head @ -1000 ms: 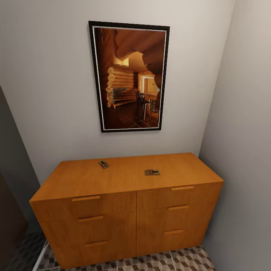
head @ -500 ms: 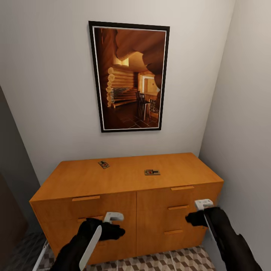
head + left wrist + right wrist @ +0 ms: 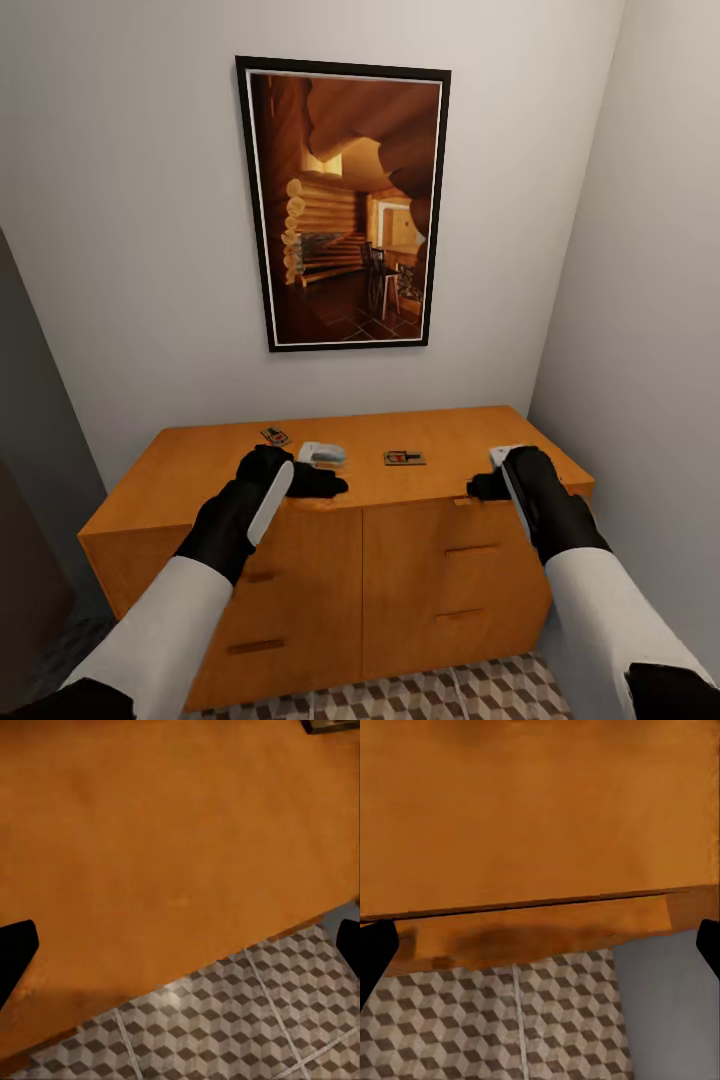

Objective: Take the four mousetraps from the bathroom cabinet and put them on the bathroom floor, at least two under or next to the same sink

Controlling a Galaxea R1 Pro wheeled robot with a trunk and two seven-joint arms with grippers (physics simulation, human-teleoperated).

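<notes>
Risk: left gripper (image 3: 322, 468) and right gripper (image 3: 482, 476), fingers spread and empty above the cabinet (image 3: 330, 520), could knock either mousetrap (image 3: 404, 458) off its smooth top.

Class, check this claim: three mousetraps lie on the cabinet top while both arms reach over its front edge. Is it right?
Not quite. The head view shows two mousetraps, not three, on the cabinet top: one beyond the left gripper, one between the arms. Both arms do reach over the front edge.
</notes>
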